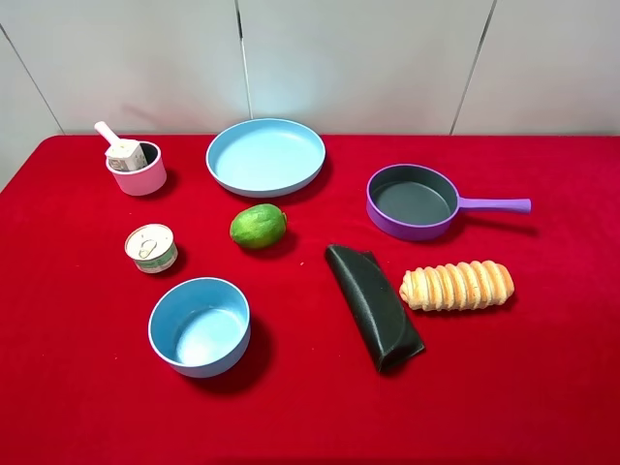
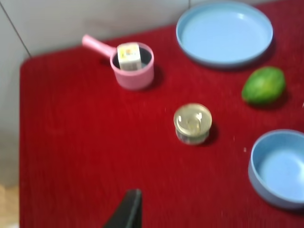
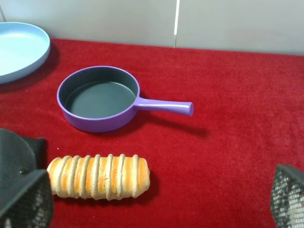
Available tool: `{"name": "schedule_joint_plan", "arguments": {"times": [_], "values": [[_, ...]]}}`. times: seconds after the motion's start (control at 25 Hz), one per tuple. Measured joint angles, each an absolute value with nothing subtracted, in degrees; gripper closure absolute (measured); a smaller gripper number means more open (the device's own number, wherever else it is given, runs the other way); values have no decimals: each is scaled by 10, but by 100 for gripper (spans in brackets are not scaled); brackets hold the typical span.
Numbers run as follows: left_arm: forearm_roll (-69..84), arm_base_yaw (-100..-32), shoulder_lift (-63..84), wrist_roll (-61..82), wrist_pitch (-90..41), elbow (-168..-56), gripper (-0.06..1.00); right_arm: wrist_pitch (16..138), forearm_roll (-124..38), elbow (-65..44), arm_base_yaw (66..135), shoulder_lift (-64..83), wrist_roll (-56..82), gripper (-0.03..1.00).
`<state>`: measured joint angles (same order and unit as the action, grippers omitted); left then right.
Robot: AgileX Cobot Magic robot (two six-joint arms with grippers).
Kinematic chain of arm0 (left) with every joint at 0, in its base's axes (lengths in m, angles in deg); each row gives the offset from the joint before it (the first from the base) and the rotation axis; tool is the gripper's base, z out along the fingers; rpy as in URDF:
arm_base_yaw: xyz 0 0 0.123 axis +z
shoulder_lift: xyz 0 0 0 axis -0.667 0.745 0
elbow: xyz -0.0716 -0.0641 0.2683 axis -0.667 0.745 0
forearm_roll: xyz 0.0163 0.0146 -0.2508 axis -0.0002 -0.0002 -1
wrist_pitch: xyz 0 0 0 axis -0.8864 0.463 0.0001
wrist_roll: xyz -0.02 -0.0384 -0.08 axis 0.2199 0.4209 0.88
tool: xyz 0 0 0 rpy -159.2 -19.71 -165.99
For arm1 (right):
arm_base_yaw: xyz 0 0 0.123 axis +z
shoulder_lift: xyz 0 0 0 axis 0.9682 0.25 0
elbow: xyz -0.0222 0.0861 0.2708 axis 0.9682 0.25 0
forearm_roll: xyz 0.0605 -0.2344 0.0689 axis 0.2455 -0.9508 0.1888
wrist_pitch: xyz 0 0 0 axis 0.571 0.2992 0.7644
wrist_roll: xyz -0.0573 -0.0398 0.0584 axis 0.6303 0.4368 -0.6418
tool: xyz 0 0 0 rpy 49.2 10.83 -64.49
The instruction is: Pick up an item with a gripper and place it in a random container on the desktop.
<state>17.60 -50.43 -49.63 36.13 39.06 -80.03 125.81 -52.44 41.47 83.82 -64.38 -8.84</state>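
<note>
Red cloth covers the whole table (image 1: 542, 387). Nearest the front sits a blue bowl (image 1: 200, 325), and to its right lies a black leather-like case. Just beside that case, on the right, lies a long ridged bread roll (image 1: 457, 285).

Behind the bowl stands a small round can (image 1: 151, 247) with a pull-tab lid. To the right of the can is a green fruit (image 1: 258, 226). Farther right is a purple pan (image 1: 413, 201), its handle pointing to the right.

At the back, near the wall, is a wide blue plate (image 1: 265, 156). At the back left stands a little pink pot (image 1: 138, 168). The small white and yellow box (image 1: 123, 153) is inside the pot, sticking up above the rim.

No arm shows in the high view. The left gripper (image 2: 127, 214) shows only one dark finger tip over the red cloth; its jaws are spread wide and hold nothing. The right gripper (image 3: 156, 204) has its two dark fingers (image 3: 23, 199) far apart, with nothing between them, and the bread roll lies just beyond them.
</note>
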Motion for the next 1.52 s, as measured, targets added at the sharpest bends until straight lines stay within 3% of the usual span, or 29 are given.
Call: {"name": "schedule_joint_plan", "arguments": {"times": [0.56, 1.2, 1.52], "values": [[154, -504, -522, 358, 334, -614, -5, 1258, -524, 415, 838, -644, -88, 27], [148, -503, -528, 357, 332, -609, -5, 1258, -524, 415, 838, -644, -88, 27], [149, -503, -614, 357, 330, -609, -5, 1258, -524, 415, 838, -644, -88, 27]]}}
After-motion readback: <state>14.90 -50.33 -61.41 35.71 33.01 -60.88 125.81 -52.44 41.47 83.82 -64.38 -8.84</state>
